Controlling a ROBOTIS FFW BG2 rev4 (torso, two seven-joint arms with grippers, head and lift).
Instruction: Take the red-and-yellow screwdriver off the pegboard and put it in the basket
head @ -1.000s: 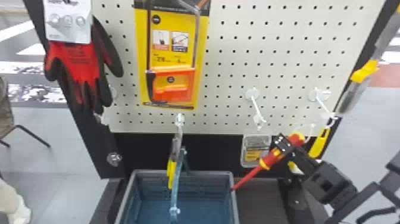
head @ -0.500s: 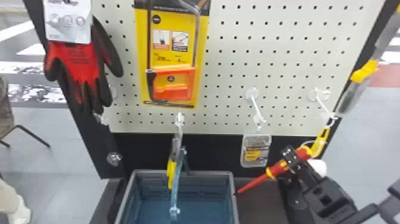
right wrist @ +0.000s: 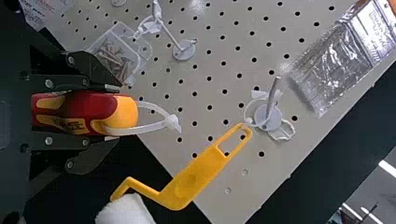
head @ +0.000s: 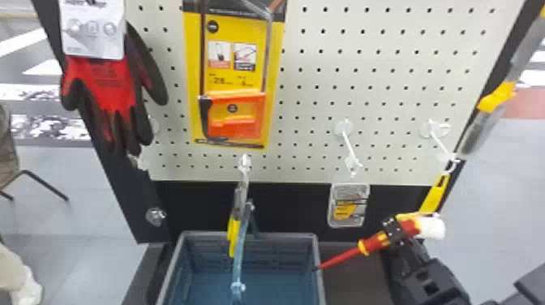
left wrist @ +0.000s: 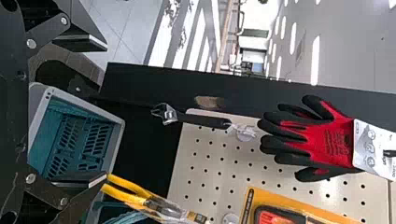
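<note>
Head view: my right end effector (head: 395, 232) is pinching the red-and-yellow screwdriver (head: 375, 242) by its handle, in front of the dark panel, lower than the bottom edge of the pegboard (head: 312, 101). Screwdriver free of the hooks, tilted, its red shaft running down and leftward to the right rim of the basket (head: 284, 235). Tip looks to be at that rim; from this angle I can't be sure whether it touches or only lies in front of it.

Just beyond the handle's butt, a white roller (head: 433, 228) with a yellow handle (head: 434, 194), which hangs from the rightmost hook. Left of that, a clear box (head: 349, 207) hangs from the next hook. Farther left, a saw in a yellow package (head: 233, 81), then red-and-black gloves (head: 101, 81) under a white card.

Right wrist view: end effector (right wrist: 114, 112) closed in on both sides of the handle, rounded yellow butt sticking out past the fingertips. White tie (right wrist: 173, 123) looped at the butt. Screws (right wrist: 114, 60) visible inside the clear box.

Left wrist view: my left end effector (left wrist: 100, 112) has its fingers spread wide, nothing pinched. Yellow-handled pliers (left wrist: 126, 189) hang near one fingertip; a dark-handled wrench (left wrist: 203, 119) hangs at the pegboard, near the gloves. Basket partly behind the fingers.
</note>
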